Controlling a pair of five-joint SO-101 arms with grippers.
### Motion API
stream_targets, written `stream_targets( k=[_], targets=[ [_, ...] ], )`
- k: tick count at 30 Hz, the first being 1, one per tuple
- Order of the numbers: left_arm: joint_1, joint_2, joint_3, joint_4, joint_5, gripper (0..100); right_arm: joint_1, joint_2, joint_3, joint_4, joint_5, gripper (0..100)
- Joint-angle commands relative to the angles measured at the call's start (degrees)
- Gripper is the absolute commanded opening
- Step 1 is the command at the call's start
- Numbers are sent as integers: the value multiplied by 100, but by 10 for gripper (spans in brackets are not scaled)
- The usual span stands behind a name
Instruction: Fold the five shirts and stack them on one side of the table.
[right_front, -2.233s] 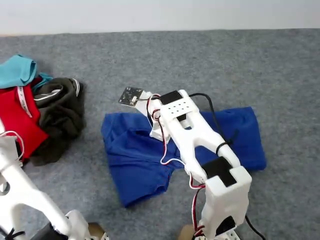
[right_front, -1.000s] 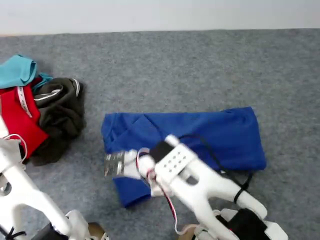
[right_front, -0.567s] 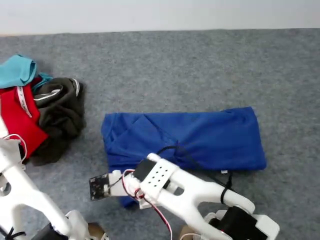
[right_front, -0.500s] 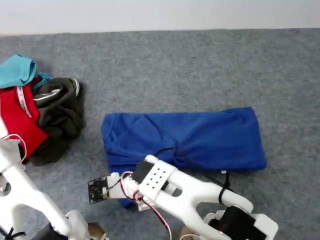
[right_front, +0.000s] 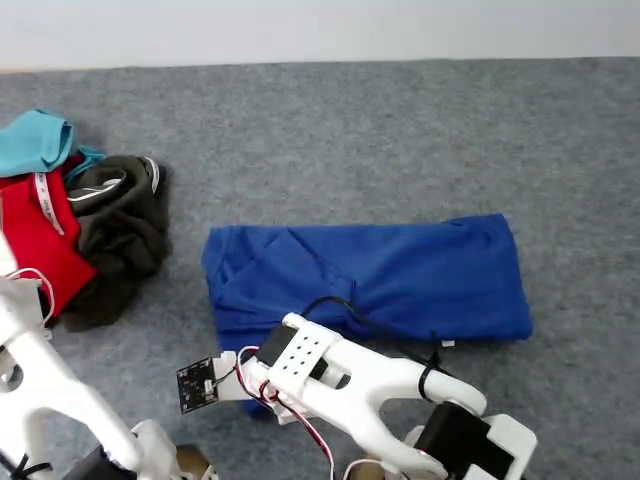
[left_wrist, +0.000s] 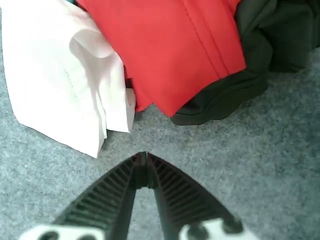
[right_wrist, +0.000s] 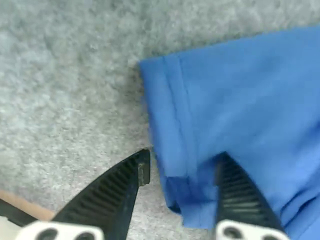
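**High view.** The blue shirt (right_front: 400, 275) lies flat and part-folded near the middle of the grey bench (right_front: 400, 130). The teal shirt (right_front: 35, 140), red shirt (right_front: 35, 240) and dark shirt (right_front: 120, 225) lie heaped together at the left edge, well apart from it. The right arm (right_front: 340, 375) has drawn back from its stretch across the middle of the blue shirt. Its head now sits low over that shirt's near-left corner. The blue shirt's outline has hardly altered over this interval. The heap and the left arm (right_front: 40, 385) have not moved.

**Left wrist view.** The left gripper (left_wrist: 146, 172) hangs over bare bench just beside the heap. Its fingers (left_wrist: 115, 195) are pressed together and carry nothing. Beyond the tips lie a white shirt (left_wrist: 65, 85), the red shirt (left_wrist: 170, 50) overlapping it, and the dark shirt (left_wrist: 260, 50).

**Right wrist view.** The right gripper (right_wrist: 184, 170) has its fingers (right_wrist: 125, 190) spread apart. One tip is over bare bench. The other is over the blue shirt (right_wrist: 240, 100), so the hemmed corner lies between them, not yet clamped.

**Assessment.** The repositioning probably prepares a grasp of this corner for the next fold. The task appears to be at an early stage: one shirt is in work, four are unfolded, and no stack has been started.
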Motion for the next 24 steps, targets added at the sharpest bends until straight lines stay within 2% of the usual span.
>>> stream_targets(
  k=[1,7,11,16,24],
  targets=[
    [-26,-193,-22,-88,-26,8,-40,84,-44,-31,70,112],
    [-26,-193,-22,-88,-26,8,-31,242,-132,-4,62,99],
    [-26,-193,-22,-88,-26,8,-31,233,-132,22,62,8],
    [-26,-193,-22,-88,-26,8,75,207,-211,215,53,13],
    [-26,-193,-22,-88,-35,8,1156,251,-1398,681,62,13]
  ],
)
